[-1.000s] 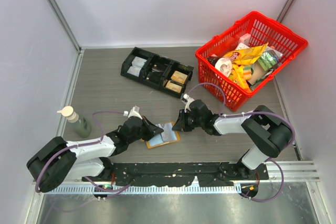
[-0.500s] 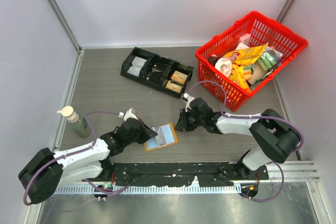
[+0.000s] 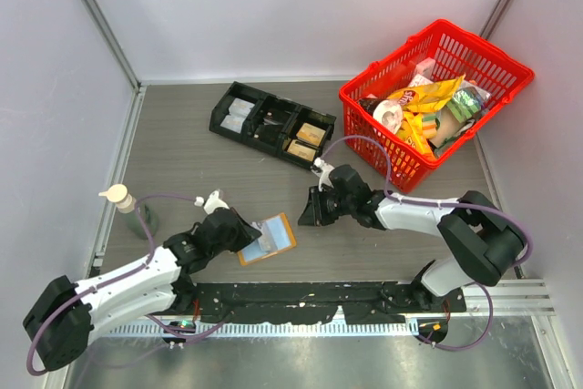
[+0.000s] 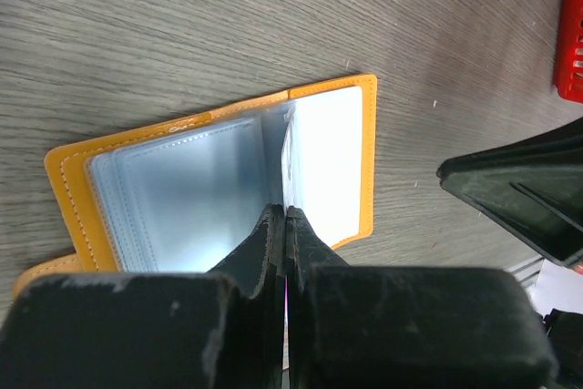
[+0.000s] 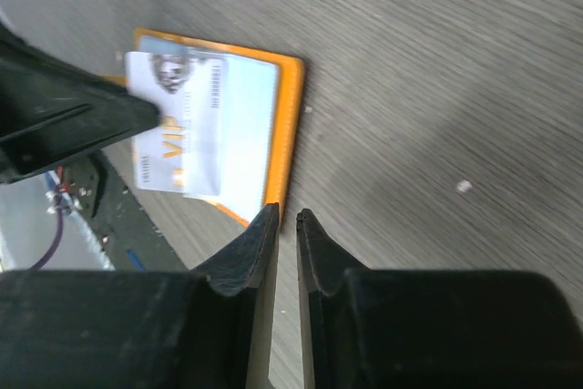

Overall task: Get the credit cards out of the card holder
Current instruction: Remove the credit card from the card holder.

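Note:
The card holder (image 3: pixel 279 240) lies open on the table, tan-orange with pale blue-grey inner panels (image 4: pixel 182 198). My left gripper (image 3: pixel 252 233) reaches over its left half and is shut on a pale credit card (image 5: pixel 178 148) printed "VIP". That card sticks out of the holder toward the left. In the left wrist view it shows edge-on (image 4: pixel 286 157) just past my left gripper (image 4: pixel 284 211). My right gripper (image 3: pixel 307 214) hovers just off the holder's right edge (image 5: pixel 290 134). Its jaws stand slightly apart with only table between them (image 5: pixel 287 214).
A black compartment tray (image 3: pixel 271 125) sits at the back centre. A red basket (image 3: pixel 435 102) full of packets stands at the back right. A small bottle (image 3: pixel 137 213) is by the left wall. The arms' black mounting rail (image 3: pixel 301 298) runs along the near edge.
My left arm has drawn back to the left, and the holder and card have slid left with it. The right gripper's jaws have parted a little and now stand apart from the holder's edge.

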### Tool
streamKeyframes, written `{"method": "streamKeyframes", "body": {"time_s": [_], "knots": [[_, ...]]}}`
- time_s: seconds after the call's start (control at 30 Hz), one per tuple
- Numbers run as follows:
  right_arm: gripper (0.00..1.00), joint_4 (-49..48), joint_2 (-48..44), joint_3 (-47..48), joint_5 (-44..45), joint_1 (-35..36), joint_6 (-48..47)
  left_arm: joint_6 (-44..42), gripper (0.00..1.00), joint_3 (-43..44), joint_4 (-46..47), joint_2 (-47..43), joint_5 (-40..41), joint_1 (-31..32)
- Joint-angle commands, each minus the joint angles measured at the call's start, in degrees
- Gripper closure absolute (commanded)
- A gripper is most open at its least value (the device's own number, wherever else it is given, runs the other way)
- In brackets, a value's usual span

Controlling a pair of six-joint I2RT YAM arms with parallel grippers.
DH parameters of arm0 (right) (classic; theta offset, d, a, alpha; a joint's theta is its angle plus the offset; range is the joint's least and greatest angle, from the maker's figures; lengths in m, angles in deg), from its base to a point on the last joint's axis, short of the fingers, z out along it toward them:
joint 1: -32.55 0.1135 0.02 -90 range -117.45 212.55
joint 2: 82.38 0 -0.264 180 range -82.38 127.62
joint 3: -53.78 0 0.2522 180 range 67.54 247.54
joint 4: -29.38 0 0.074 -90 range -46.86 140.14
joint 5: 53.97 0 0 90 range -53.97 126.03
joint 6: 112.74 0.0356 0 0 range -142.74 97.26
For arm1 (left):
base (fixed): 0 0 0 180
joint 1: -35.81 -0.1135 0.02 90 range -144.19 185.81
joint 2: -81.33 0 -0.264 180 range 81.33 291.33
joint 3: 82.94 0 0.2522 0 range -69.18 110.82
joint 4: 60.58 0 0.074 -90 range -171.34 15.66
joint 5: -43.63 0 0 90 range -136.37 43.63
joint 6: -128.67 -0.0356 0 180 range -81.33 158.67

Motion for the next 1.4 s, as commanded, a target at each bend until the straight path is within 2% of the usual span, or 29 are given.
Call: {"method": "streamKeyframes", "body": {"time_s": [0.0, 0.17, 0.43, 0.9, 1.07, 1.2, 1.3, 1.37], "knots": [[0.81, -5.3, -0.1, 4.6, -7.5, 0.7, -0.6, -2.1, 1.0, 2.5, 3.4, 3.9, -0.3, -0.3], [0.8, -11.8, 6.7, 7.4, -10.2, 3.9, 2.3, -2.4, 1.0, 3.0, 6.7, 7.3, -1.9, -0.3], [0.81, -19.7, 15.7, 5.2, -11.7, 4.0, 6.8, -2.6, 1.0, 3.7, 7.7, 9.4, -2.5, -0.3], [0.81, -17.3, 16.7, -1.5, -8.7, -0.1, 7.3, -4.4, 1.0, 3.9, -7.7, -5.0, 2.8, -1.4], [0.81, -13.0, 12.8, -0.2, -8.7, -0.9, 5.4, -10.5, 1.0, 6.0, -9.1, -7.9, 2.1, -1.8], [0.8, -8.1, 5.8, 1.5, -9.4, -0.9, -0.3, -17.4, 1.0, 9.5, -7.7, -7.9, -1.0, -1.8], [0.73, -0.7, -2.8, 3.8, -9.2, -0.9, -5.6, -22.4, 1.0, 12.1, -5.9, -7.2, -4.0, -1.8], [0.64, 3.8, -8.1, 5.6, -8.7, -1.0, -10.6, -26.0, 1.0, 14.2, -4.8, -6.7, -6.7, -1.8]]}}
